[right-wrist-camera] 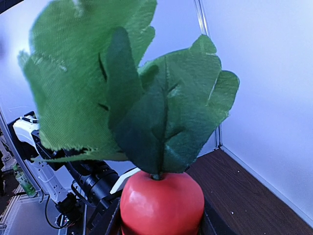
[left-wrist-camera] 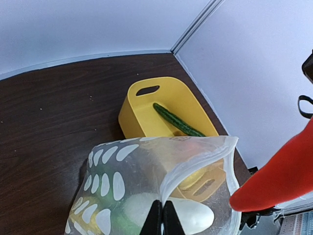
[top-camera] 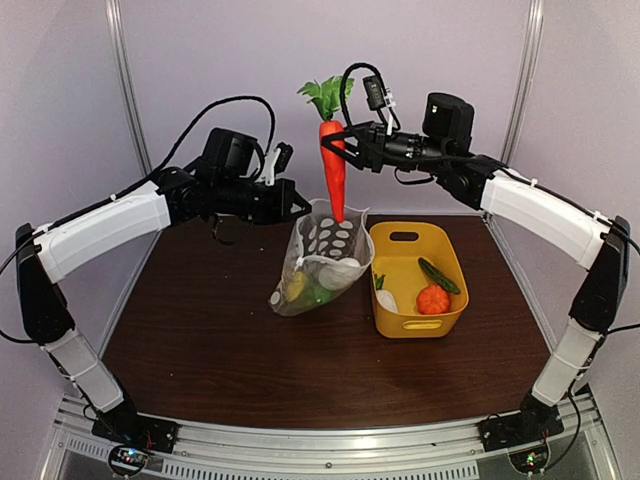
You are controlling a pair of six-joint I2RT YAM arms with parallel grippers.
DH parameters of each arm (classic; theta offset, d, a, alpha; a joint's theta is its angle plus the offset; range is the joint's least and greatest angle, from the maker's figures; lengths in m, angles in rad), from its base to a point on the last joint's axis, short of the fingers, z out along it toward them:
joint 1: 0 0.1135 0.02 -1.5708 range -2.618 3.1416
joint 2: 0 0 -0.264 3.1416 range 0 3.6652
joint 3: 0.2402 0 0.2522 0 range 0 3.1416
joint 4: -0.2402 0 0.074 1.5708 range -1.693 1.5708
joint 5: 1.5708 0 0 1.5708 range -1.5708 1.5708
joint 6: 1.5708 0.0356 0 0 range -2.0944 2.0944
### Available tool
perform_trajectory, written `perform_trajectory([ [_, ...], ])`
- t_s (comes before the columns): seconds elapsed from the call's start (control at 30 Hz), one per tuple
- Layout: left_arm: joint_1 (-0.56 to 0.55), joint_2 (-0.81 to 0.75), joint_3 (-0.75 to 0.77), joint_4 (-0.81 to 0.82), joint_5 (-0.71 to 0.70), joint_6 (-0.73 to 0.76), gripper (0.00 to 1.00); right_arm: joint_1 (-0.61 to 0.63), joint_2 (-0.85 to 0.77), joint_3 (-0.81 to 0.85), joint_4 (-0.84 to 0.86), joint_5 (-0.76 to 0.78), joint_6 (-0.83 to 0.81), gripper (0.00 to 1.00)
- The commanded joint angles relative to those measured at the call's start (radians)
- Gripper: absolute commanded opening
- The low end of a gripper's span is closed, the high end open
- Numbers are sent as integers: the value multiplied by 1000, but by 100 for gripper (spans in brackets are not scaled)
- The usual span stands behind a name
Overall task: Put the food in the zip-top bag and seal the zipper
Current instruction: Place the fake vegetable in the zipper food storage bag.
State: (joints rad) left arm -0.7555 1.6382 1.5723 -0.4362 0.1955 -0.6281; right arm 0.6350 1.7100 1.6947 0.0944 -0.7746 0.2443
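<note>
The dotted zip-top bag (top-camera: 318,262) hangs over the table with its mouth held up and open. My left gripper (left-wrist-camera: 162,215) is shut on the bag's mouth edge at the pale zipper (left-wrist-camera: 195,159). Inside the bag lie a white radish (left-wrist-camera: 190,215) and green and yellow food. My right gripper (top-camera: 345,135) is shut on the top of an orange carrot (top-camera: 333,170) with green leaves (right-wrist-camera: 122,88). The carrot hangs upright, its tip at the bag's mouth. In the left wrist view the carrot (left-wrist-camera: 279,181) shows at the right, beside the mouth.
A yellow basket (top-camera: 408,232) stands right of the bag. It holds a green cucumber (top-camera: 440,276), an orange piece (top-camera: 433,299) and a white piece (top-camera: 386,299). White walls close the table's back and right sides.
</note>
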Motion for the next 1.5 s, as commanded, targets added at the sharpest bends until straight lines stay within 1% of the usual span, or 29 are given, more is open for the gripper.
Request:
perform_trajectory([
  [0.0, 19, -11, 17, 90, 120, -126, 0, 22, 4, -13, 28, -13, -7, 0],
  [0.23, 54, -77, -56, 218, 151, -254, 0, 64, -20, -53, -87, 33, -187, 0],
  [0.53, 77, -98, -78, 284, 194, -323, 0, 79, -51, -142, -107, 81, -275, 0],
  [0.7, 83, -102, -87, 296, 194, -331, 0, 89, -65, -166, -128, 113, -316, 0],
  [0.8, 85, -109, -92, 303, 193, -335, 0, 93, -69, -174, -133, 125, -329, 3],
  [0.9, 85, -115, -98, 304, 189, -336, 0, 97, -65, -172, -135, 134, -333, 11],
  [0.97, 86, -120, -105, 303, 186, -334, 0, 100, -64, -167, -138, 136, -333, 14],
  [1.1, 87, -124, -114, 295, 176, -329, 0, 101, -67, -158, -149, 147, -341, 14],
  [1.13, 88, -126, -115, 296, 177, -330, 0, 102, -66, -155, -155, 153, -348, 17],
  [1.17, 88, -126, -116, 295, 177, -328, 0, 101, -64, -151, -159, 158, -351, 25],
  [1.23, 88, -128, -118, 293, 174, -325, 0, 101, -63, -145, -168, 171, -356, 34],
  [1.3, 90, -133, -122, 292, 172, -325, 0, 101, -62, -140, -172, 177, -353, 46],
  [1.47, 97, -133, -133, 289, 169, -322, 0, 101, -67, -111, -183, 158, -316, 57],
])
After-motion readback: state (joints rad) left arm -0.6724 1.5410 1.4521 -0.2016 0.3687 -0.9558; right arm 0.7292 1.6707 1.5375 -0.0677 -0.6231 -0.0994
